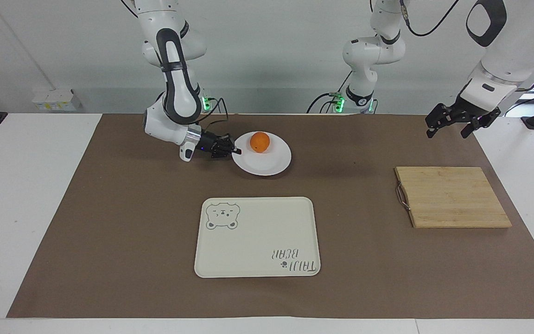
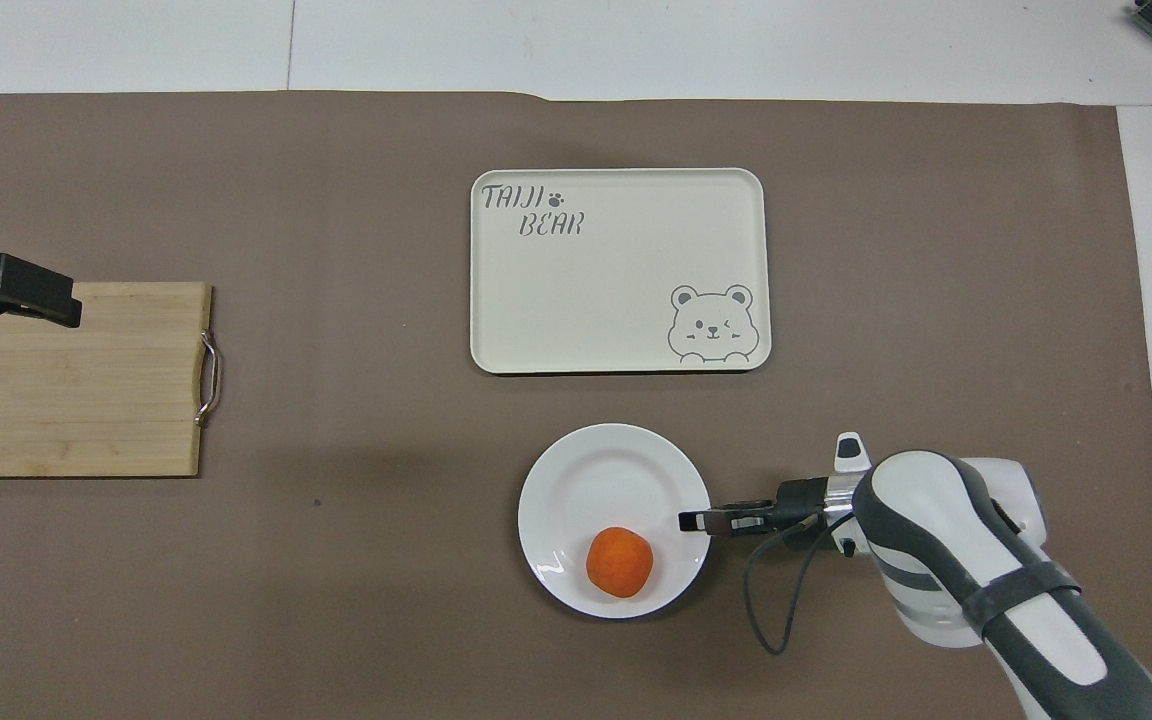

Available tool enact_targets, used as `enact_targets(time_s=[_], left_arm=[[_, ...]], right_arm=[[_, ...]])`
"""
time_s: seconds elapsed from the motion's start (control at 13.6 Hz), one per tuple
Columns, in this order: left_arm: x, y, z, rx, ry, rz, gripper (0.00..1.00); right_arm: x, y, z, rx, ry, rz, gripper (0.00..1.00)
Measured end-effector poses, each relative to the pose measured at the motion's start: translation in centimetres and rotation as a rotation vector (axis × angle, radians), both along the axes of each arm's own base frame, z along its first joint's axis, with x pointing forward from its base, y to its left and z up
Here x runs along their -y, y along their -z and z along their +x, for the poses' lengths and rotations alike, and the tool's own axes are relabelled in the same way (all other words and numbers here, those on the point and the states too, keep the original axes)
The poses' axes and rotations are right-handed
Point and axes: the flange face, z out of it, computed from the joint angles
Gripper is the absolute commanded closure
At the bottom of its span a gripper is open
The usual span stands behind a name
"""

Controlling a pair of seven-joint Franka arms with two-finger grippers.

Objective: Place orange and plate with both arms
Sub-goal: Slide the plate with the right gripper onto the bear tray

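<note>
The orange lies on the white plate, on the part of the plate nearer to the robots. My right gripper reaches in low from the right arm's end and is shut on the plate's rim. In the overhead view its fingertips sit at the rim of the plate, beside the orange. My left gripper hangs open and empty in the air over the cutting board, and it shows in the overhead view too.
A cream tray with a bear drawing lies farther from the robots than the plate. A wooden cutting board with a metal handle lies toward the left arm's end. A brown mat covers the table.
</note>
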Motion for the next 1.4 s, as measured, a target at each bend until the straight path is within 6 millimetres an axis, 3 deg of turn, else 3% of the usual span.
enact_targets(time_s=[0.37, 0.74, 1.03, 1.25, 1.4], left_arm=[[0.0, 0.0, 0.0, 0.000, 0.000, 0.000, 0.00], [0.0, 0.0, 0.0, 0.000, 0.000, 0.000, 0.00], [0.0, 0.0, 0.0, 0.000, 0.000, 0.000, 0.00], [0.0, 0.0, 0.0, 0.000, 0.000, 0.000, 0.00], [0.0, 0.0, 0.0, 0.000, 0.000, 0.000, 0.00]], right_arm=[[-0.4, -1.2, 1.0, 0.008, -0.007, 0.049, 1.00], [-0.5, -3.8, 3.6, 0.014, 0.024, 0.084, 1.00], [-1.4, -7.5, 8.2, -0.029, 0.108, 0.094, 1.00], [-1.5, -8.8, 13.3, -0.064, 0.174, 0.092, 1.00], [-0.4, -9.6, 17.2, -0.072, 0.205, 0.112, 1.00]])
